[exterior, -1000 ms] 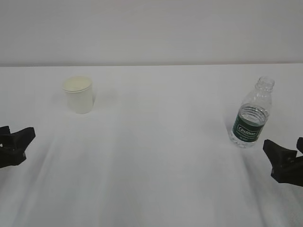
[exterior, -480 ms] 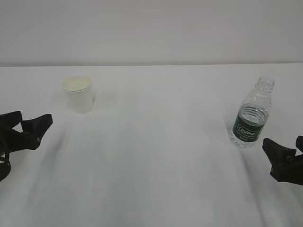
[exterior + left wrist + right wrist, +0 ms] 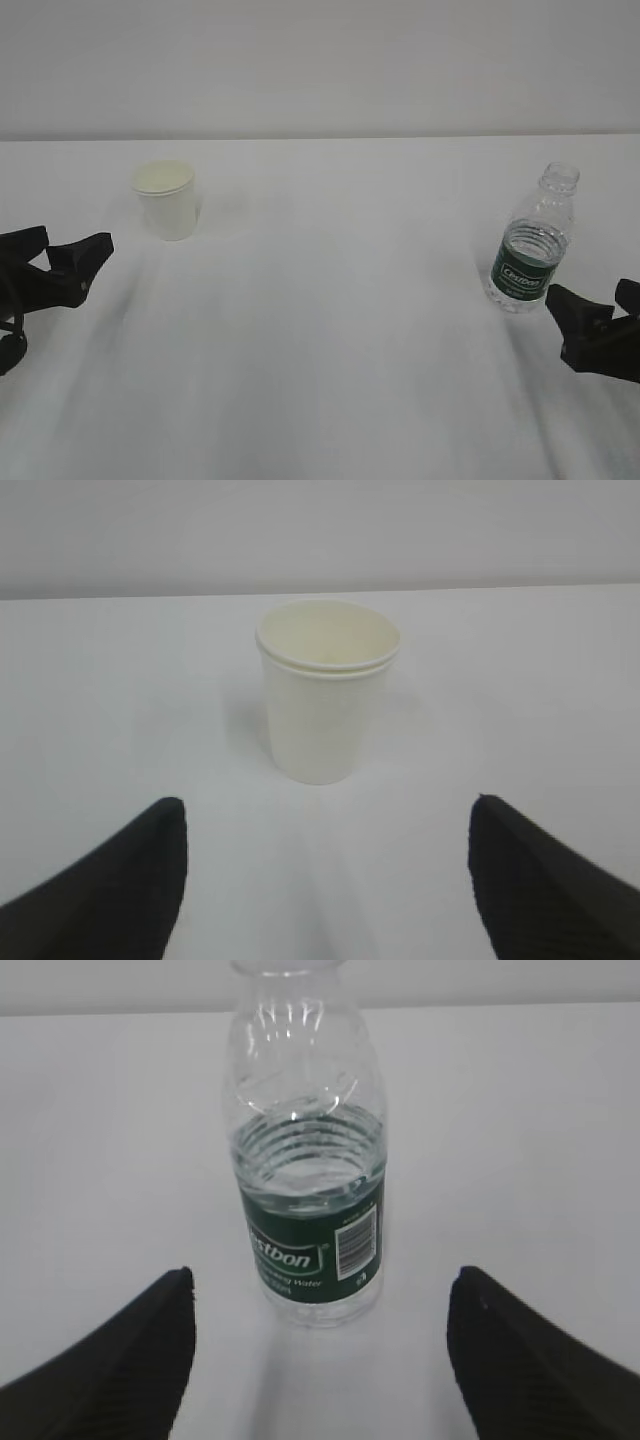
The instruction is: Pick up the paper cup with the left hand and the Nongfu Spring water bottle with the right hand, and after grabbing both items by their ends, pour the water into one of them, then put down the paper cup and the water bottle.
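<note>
Cup (image 3: pixel 165 198): upright, upper left of exterior frame, on white table (image 3: pixel 330 330), empty, untouched.
Bottle (image 3: pixel 531 243): upright, right side of frame, capless, green label, water (image 3: pixel 308 1175) up to about label top.
Left hand (image 3: pixel 58 258): left edge, jaws wide apart, holding nothing, cup centred between fingers (image 3: pixel 110 890) in wrist view, still apart.
Right hand (image 3: pixel 597 312): lower right, jaws wide apart, empty, near bottle, not touching.
</note>
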